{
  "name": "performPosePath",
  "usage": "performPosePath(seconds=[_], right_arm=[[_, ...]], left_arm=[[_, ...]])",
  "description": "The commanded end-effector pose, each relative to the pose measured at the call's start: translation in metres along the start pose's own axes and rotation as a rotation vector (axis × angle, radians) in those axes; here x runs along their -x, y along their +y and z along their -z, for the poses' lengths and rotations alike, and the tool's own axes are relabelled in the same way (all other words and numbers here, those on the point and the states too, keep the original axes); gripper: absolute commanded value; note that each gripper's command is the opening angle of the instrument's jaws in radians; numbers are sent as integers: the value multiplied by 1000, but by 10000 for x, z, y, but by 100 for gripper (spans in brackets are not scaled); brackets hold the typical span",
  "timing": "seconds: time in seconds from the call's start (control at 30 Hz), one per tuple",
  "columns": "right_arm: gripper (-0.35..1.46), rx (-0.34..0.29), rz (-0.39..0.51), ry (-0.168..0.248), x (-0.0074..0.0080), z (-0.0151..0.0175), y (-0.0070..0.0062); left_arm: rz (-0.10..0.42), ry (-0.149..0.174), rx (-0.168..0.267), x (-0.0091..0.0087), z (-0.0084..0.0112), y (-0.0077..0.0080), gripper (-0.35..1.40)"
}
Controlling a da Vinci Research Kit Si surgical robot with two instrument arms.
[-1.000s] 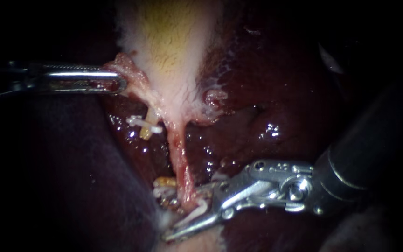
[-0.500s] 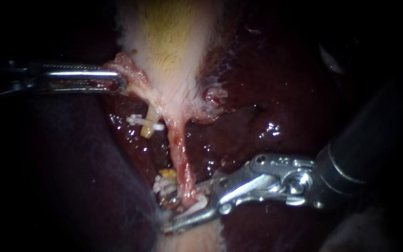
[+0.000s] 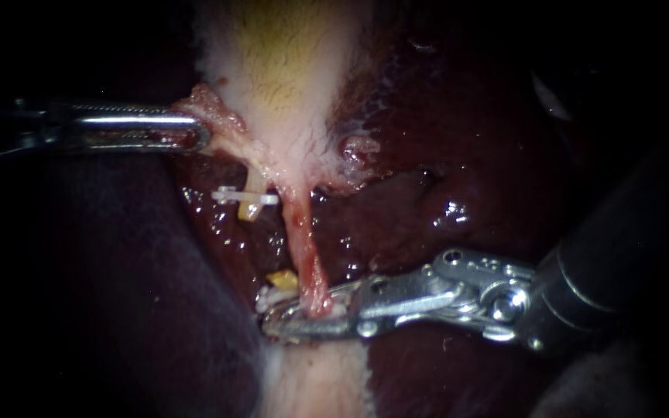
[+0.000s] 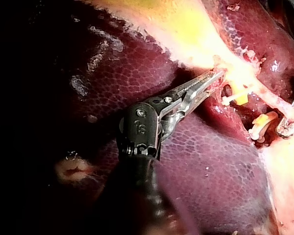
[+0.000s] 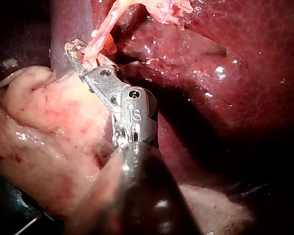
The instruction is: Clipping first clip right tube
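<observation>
The right tube [image 3: 303, 240], a thin pink strand, is seen running down from the pale neck of the gallbladder [image 3: 288, 62] across the dark red liver [image 3: 458, 155]. At the tube's lower end it is encircled by the right instrument [image 3: 271, 323], whose jaws stand apart on either side of it, not yet closed. Whether a clip lies inside them cannot be told. Just left of the tube's upper part, a white clip [image 3: 245, 197] is set across a short yellowish stump [image 3: 251, 209]. Another yellow stub [image 3: 282, 280] with white clips [image 3: 271, 298] is seen just left of the tube's lower part, beside the right instrument's tips. Up and to the left of the tube, the left instrument [image 3: 204, 139] is held level, its jaws pinched on ragged pink tissue at the gallbladder's edge. The liver surface around the tube is wet, with small bright glints. Below the tube, pale fatty tissue [image 3: 315, 379] is seen. Beyond the lit tissue, everything is lost in darkness.
</observation>
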Motion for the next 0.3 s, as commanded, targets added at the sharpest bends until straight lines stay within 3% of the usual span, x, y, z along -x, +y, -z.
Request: performPosePath(seconds=[0.03,0.3], right_arm=[[-35,1,1,-1,1,0,1],[-35,1,1,-1,1,1,2]], left_arm=[[0,0,0,0,0,0,-35],[0,0,0,0,0,-1,-35]])
